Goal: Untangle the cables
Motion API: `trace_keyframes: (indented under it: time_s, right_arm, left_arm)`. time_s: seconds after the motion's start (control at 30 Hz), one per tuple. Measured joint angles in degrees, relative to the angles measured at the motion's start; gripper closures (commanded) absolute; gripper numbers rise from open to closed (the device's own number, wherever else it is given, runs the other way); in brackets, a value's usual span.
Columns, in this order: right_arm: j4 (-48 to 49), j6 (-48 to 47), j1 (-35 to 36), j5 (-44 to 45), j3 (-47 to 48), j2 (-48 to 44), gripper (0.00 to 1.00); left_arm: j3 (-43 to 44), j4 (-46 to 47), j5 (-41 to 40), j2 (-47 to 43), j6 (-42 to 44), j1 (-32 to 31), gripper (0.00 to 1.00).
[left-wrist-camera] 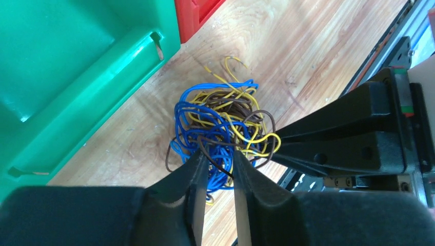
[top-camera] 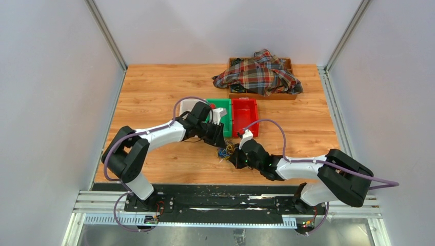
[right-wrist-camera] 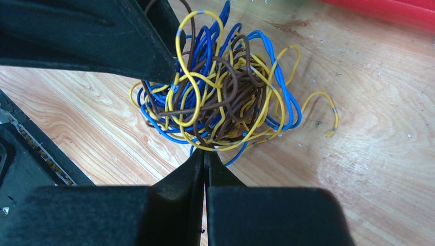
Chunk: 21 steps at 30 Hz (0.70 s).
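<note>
The cables (top-camera: pixel 225 151) lie as one tangled ball of blue, yellow and brown wires (left-wrist-camera: pixel 220 123) on the wooden table, just in front of the green bin. My left gripper (left-wrist-camera: pixel 219 158) reaches into the ball's back-left side. Its jaws stand a narrow gap apart, and a brown wire crosses that gap. From the opposite side, my right gripper (right-wrist-camera: pixel 206 151) is shut, its tips pinching yellow and brown strands at the edge of the cables (right-wrist-camera: pixel 220 102). Seen from above, the left gripper (top-camera: pixel 219 141) and right gripper (top-camera: pixel 235 158) nearly meet over the tangle.
A green bin (top-camera: pixel 225 120) and a red bin (top-camera: pixel 244 117) stand side by side just behind the tangle, with a pale bin (top-camera: pixel 187 106) to their left. A wooden tray under a plaid cloth (top-camera: pixel 261 77) sits at the back. The table's near rail lies in front of both wrists.
</note>
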Motion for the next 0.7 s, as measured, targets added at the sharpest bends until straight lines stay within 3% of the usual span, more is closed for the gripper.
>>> trace_keyframes:
  time_s: [0.07,0.3,0.4,0.6,0.7]
  right_arm:
    - [0.02,0.17,0.00,0.00,0.00,-0.02,0.99]
    - [0.09,0.20,0.00,0.02,-0.02,-0.46,0.99]
    - [0.17,0.20,0.00,0.02,-0.02,-0.48,0.99]
    - [-0.44,0.24,-0.02,0.26,-0.07,-1.77,0.80]
    - [-1.79,-0.04,-0.31,0.72,-0.09,-5.16,0.78]
  left_arm:
    - [0.66,-0.81,0.22,0.13,0.66,0.00,0.82]
    - [1.25,-4.55,-0.31,-5.31,4.68,0.00,0.82]
    - [2.62,-6.60,-0.70,-7.54,6.60,0.00,0.87]
    - [6.05,-12.00,-2.12,-9.07,11.06,0.00,0.99]
    - [7.82,-15.32,-2.78,-10.34,13.40,0.00,0.94]
